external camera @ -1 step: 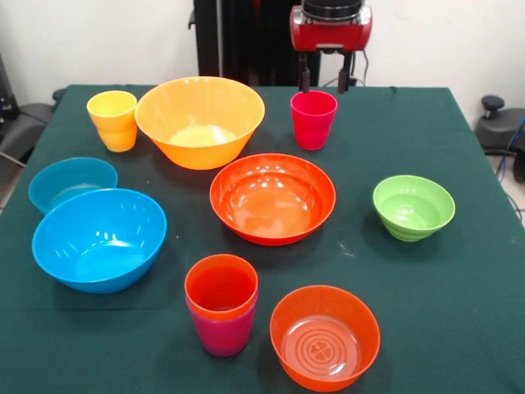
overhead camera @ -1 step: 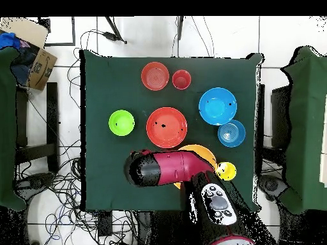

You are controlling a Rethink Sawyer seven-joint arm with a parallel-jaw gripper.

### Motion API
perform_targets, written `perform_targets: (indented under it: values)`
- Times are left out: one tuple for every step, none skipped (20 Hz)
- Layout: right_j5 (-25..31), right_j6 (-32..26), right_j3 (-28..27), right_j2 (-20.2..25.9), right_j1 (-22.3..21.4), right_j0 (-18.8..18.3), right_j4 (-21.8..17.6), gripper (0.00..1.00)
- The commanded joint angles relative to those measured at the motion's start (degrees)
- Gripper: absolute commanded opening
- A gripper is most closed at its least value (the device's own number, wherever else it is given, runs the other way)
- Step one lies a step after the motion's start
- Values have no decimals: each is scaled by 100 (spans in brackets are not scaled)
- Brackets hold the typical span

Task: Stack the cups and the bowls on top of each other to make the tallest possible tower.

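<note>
Gripper [external camera @ -1 step: 326, 82] hung with its fingers spread, empty, directly above the crimson cup [external camera @ -1 step: 313, 119]. From the front, that cup stood upright at six o'clock from the tips, just beneath them, so I judged a straight descent. The orange cup nested in the purple cup [external camera @ -1 step: 221, 308] waited at the opposite edge. I read no writing anywhere.

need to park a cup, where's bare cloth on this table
Bare cloth lies right of the green bowl in the front view, and along the near edge left of the orange cup. Crowded: between the big blue bowl, red-orange bowl and orange-yellow bowl.
</note>
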Motion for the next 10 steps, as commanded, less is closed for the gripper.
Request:
perform_targets:
  values:
    - [-546, 999, 166, -288, 761, 265, 18, 100]
    - [-591, 1017, 158, -325, 813, 296, 20, 100]
    - [-635, 1012, 157, -338, 854, 304, 27, 100]
    - [-682, 1007, 145, -348, 880, 314, 41, 100]
    - [-722, 1000, 158, -351, 891, 312, 65, 100]
    - [-713, 1000, 176, -365, 880, 328, 93, 100]
    - [-681, 992, 179, -384, 877, 351, 118, 100]
    - [-678, 1002, 153, -418, 910, 387, 136, 100]
    - [-718, 1017, 147, -440, 948, 411, 150, 100]
    - [-798, 1034, 130, -464, 1012, 442, 150, 100]
